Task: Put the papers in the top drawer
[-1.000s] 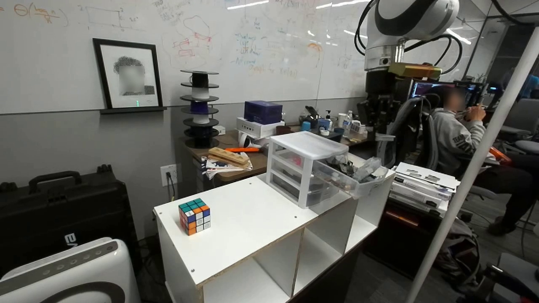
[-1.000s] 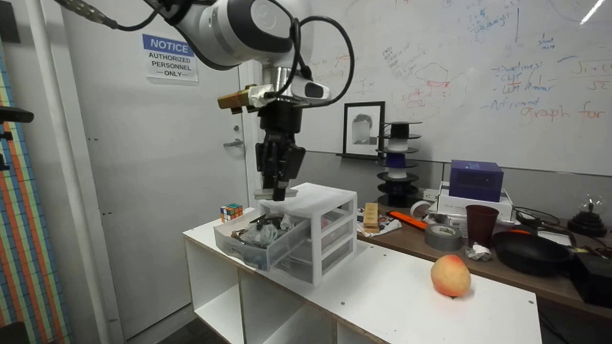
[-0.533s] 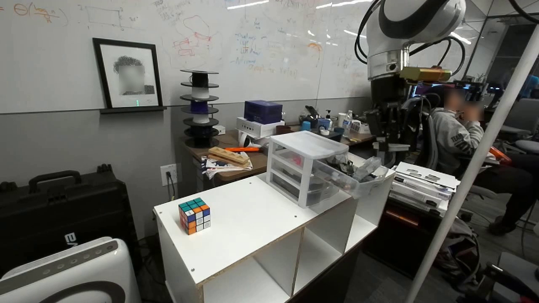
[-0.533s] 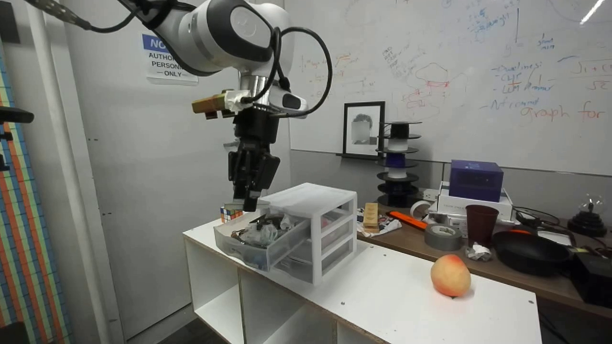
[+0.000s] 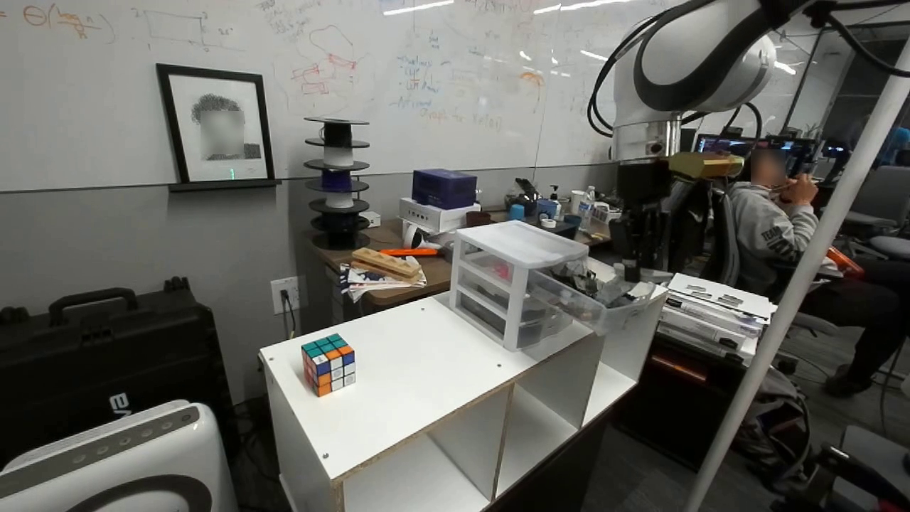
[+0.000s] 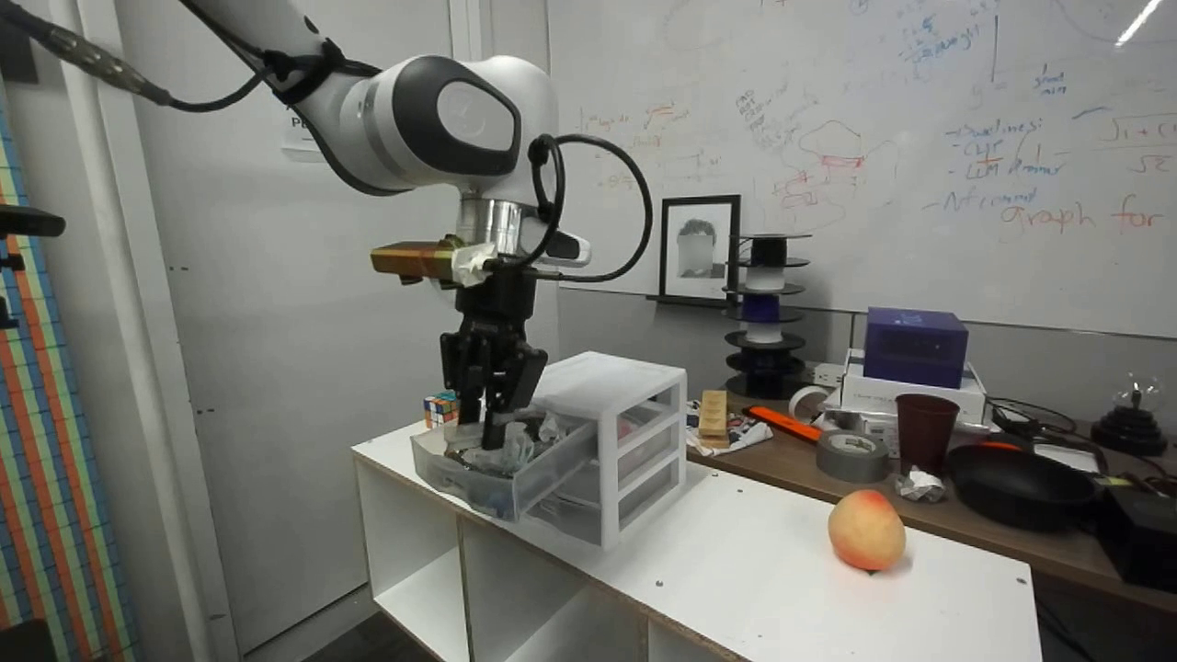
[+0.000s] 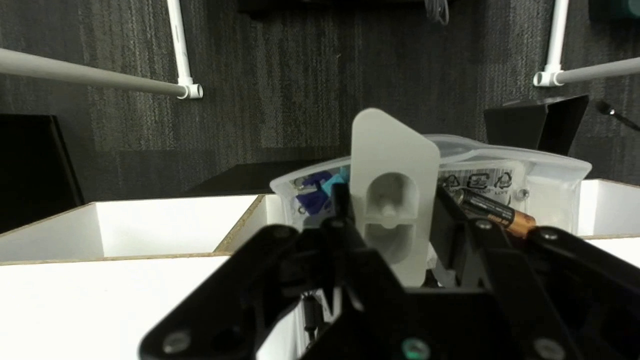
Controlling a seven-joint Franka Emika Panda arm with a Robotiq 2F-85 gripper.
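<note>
My gripper [image 6: 481, 430] is shut on a pale grey-white plastic piece [image 7: 392, 150] with two hollow pockets. It holds the piece low over the pulled-out top drawer [image 6: 464, 487], with the fingertips at about rim height. The drawer's side wall also shows in an exterior view [image 5: 569, 302]. Inside the drawer are clear crumpled plastic, a battery [image 7: 495, 210] and small blue parts [image 7: 315, 192]. The papers cannot be made out for certain. A crumpled whitish scrap [image 6: 919, 485], paper or foil, lies on the desk beside a dark red cup.
The white drawer unit [image 6: 607, 386] stands behind the open drawer on a white shelf [image 6: 736, 552]. A Rubik's cube [image 5: 328, 365] sits on the shelf on one side of the unit, a peach [image 6: 867, 530] on the other. A pan and tape lie on the desk behind.
My gripper has moved a little sideways over the open drawer and down to it, carrying the pale piece. The drawer, cube and peach have not moved.
</note>
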